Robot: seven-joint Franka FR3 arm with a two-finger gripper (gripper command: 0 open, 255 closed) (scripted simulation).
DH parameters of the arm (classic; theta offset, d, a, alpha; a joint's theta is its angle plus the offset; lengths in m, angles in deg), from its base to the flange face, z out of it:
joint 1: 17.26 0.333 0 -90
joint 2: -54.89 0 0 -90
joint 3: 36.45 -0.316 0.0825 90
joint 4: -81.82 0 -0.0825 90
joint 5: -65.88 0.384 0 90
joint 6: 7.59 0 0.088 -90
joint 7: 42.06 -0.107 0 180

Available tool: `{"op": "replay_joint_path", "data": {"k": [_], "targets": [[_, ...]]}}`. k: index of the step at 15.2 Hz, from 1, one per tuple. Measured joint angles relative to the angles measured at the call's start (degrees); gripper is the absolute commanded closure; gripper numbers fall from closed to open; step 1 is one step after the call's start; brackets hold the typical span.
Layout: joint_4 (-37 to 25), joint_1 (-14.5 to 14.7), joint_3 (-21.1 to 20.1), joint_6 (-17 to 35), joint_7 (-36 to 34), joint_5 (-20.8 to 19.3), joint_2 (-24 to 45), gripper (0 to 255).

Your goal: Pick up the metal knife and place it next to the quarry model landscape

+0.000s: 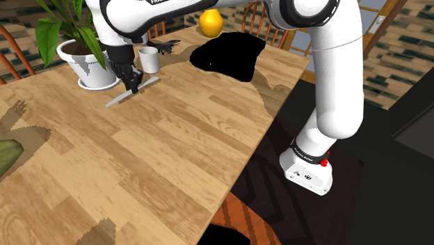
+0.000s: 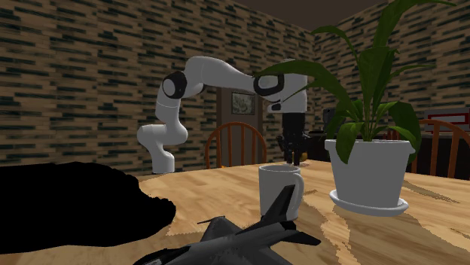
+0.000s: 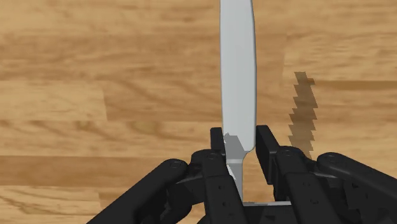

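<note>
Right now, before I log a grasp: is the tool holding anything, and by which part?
Yes: the tool is shut on the grey knife, clasping it from both sides where the blade narrows into the handle.

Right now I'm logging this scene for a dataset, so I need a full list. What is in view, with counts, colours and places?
table: one, light wood, under everything
knife: one, grey, held above the table near the plant pot
mug: one, white, just beyond the knife
potted plant: one, white pot on a saucer, green leaves, beside the mug
jet model: one, dark grey, by the mug
black shape: one, on the table's far part
round object: one, yellow, at the far edge
chairs: several, orange-brown, around the table
arm: one, white, reaching over the table
gripper: one, black, shut on the knife, fingers apparently clasping it
</note>
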Motion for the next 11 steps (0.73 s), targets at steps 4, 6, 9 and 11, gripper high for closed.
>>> {"op": "replay_joint_path", "data": {"k": [4, 6, 9, 11], "targets": [[-2.1, 0.2, -0.2, -2.5, 0.3, 0.4, -0.5, 255], [-3.3, 0.3, -0.4, -4.0, 0.5, 0.6, -0.9, 255], [-5.6, 0.7, -0.4, -6.3, 0.8, 0.7, -0.9, 255], [-6.7, 0.8, -0.6, -7.6, 0.9, 0.9, -1.2, 255]]}}
